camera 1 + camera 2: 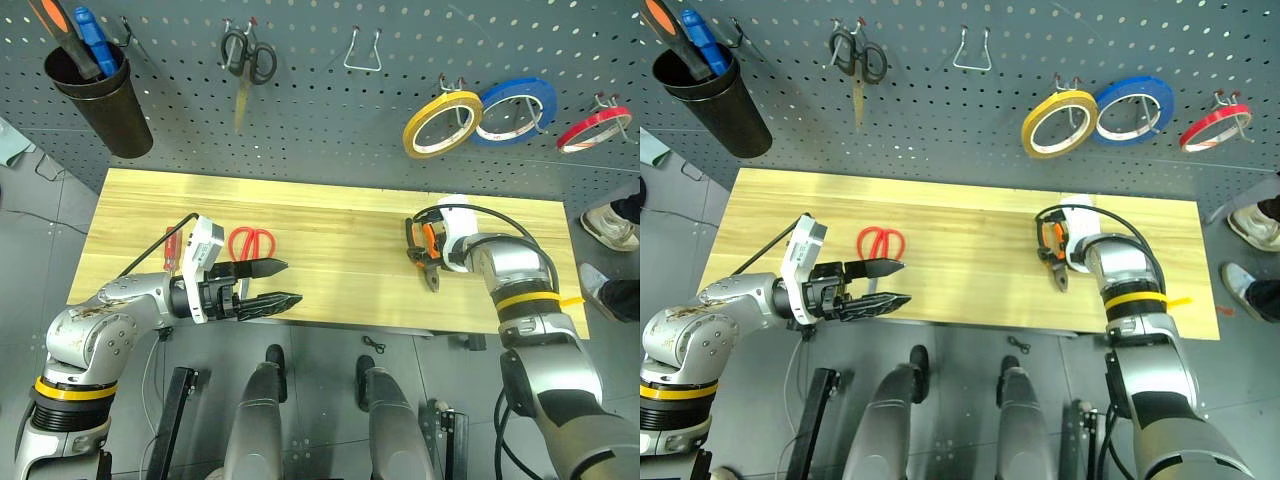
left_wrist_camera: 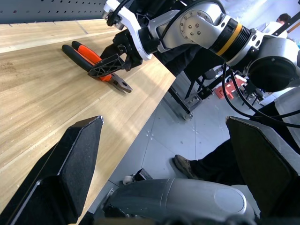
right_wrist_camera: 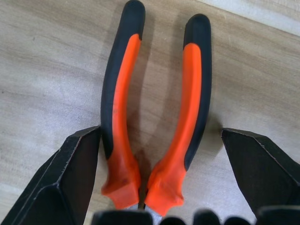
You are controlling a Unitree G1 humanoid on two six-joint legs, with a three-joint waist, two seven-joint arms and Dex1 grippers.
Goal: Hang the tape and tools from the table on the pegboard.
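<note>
The orange-and-black pliers [image 3: 154, 117] lie flat on the table [image 1: 340, 215] towards its right end. My right gripper [image 3: 161, 138] is open and lowered over them, one finger on either side of the handles without gripping. Red-handled scissors [image 1: 252, 242] lie on the left part of the table. A red-handled screwdriver [image 1: 170, 245] lies beside them, partly hidden behind my left wrist. My left gripper [image 1: 268, 285] is open and empty. It hovers level at the table's front edge, just in front of the scissors. The red tape [image 1: 594, 130] hangs on a hook at the right of the pegboard [image 1: 320, 110].
Also on the pegboard are a yellow tape roll [image 1: 442, 123], a blue roll [image 1: 516, 110], black-handled scissors [image 1: 248, 58], a bare wire hook [image 1: 363, 52] and a black cup [image 1: 100, 95] holding orange and blue screwdrivers. A person's shoes [image 1: 606, 226] show past the table's right end.
</note>
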